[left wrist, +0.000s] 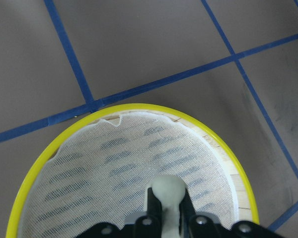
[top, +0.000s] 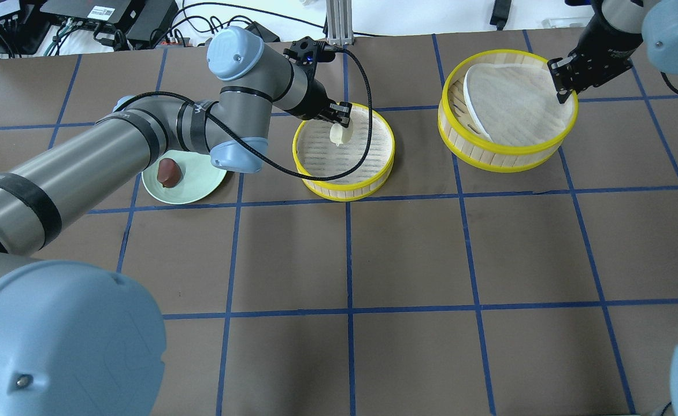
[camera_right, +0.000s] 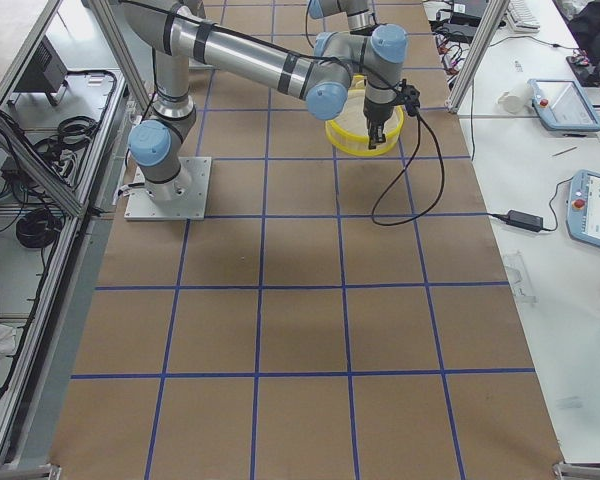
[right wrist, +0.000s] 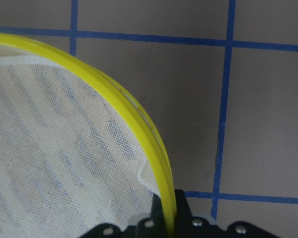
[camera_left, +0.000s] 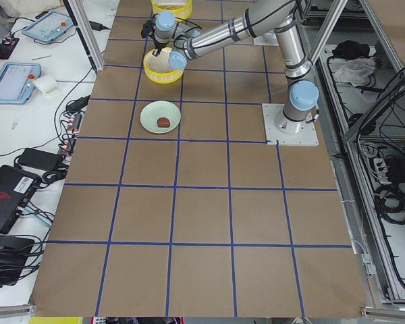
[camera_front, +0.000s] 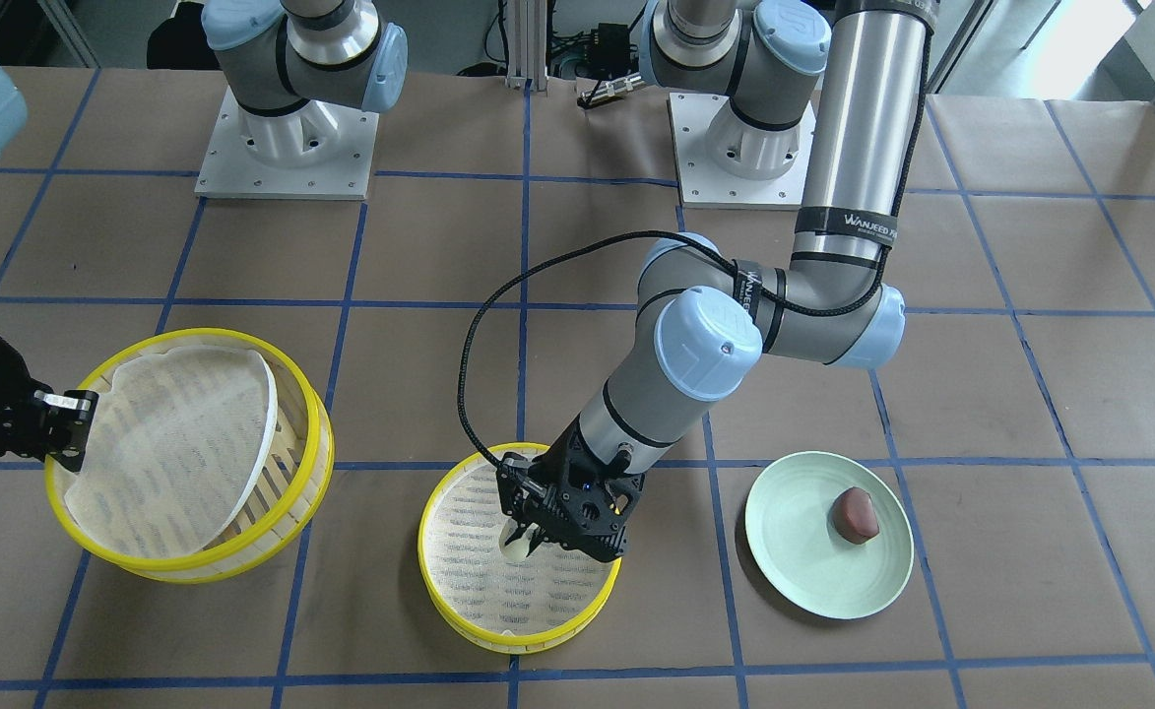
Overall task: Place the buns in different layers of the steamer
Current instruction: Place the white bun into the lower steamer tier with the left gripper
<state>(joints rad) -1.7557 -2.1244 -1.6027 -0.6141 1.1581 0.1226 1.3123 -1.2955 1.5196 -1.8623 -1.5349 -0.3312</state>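
The left claw pinches the cream bun, likely soft, light and easily dented, by its 2 sides over the lower tier; the right claw clamps the stiff yellow rim of the raised tier

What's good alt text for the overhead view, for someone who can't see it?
The left tool holds a white bun above a low steamer tier at mid-table. At the right, the right tool grips the rim of a raised steamer tier whose white liner sits tilted. A brown bun lies on a green plate at the left.
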